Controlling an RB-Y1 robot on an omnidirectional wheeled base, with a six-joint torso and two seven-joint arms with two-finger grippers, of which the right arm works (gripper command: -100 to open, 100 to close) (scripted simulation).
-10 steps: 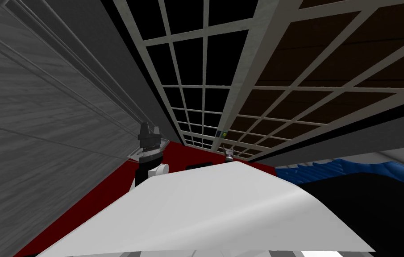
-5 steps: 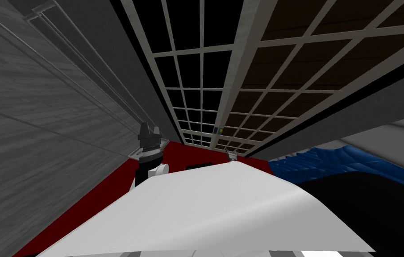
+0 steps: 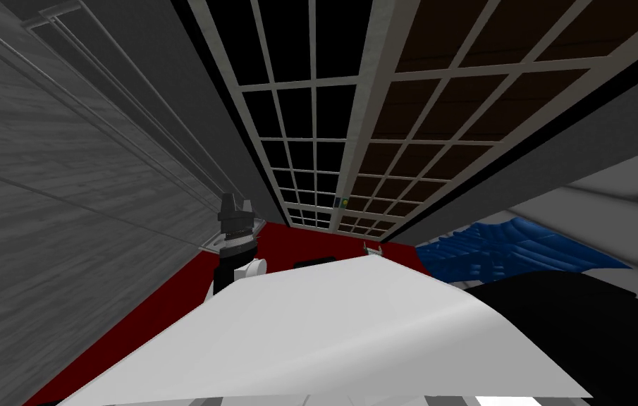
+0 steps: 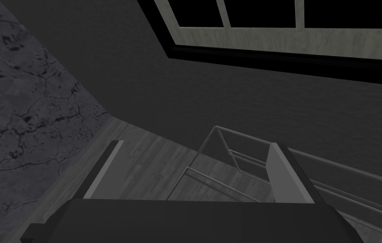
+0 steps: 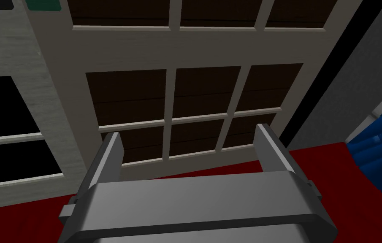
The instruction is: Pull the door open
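My head has swung since a second ago and the right gripper has drawn back, fingers spread and empty, short of the brown-paned door at the red floor's far edge. The left gripper stays raised by the grey wall, fingers apart.

A deep red floor runs between the walls. On the left rises a grey wood-grain wall crossed by thin raised lines, and beyond it stands a plain dark grey wall. To the right, a ruffled blue thing lies at the floor's edge, below a pale grey-white surface and above a black area. The light is dim and even.
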